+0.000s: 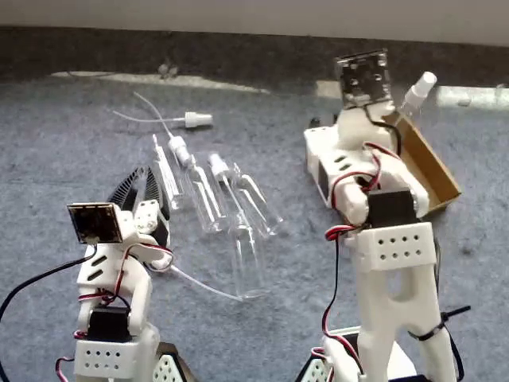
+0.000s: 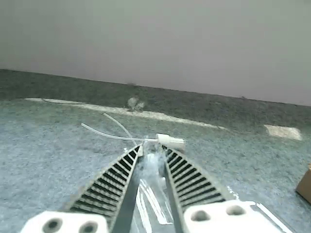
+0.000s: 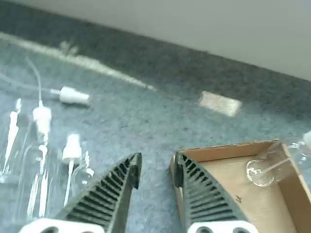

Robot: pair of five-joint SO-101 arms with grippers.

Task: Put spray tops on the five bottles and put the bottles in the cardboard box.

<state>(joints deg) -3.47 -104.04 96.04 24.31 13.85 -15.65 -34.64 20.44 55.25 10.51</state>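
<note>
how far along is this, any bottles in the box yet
Done: one capped bottle leans in the cardboard box. In hand: the left gripper is shut and raised beside the clear bottles; the right gripper hangs open, empty, by the box. Left: four bottles lie outside the box, several spray tops loose.

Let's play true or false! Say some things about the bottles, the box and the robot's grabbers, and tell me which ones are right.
1. One bottle is already in the cardboard box. True.
2. The right gripper is holding a bottle. False: it is open and empty, above the box's edge.
3. A loose spray top with its thin tube lies on the carpet. True.
4. The clear bottles on the carpet all stand upright. False: they lie on their sides.
</note>
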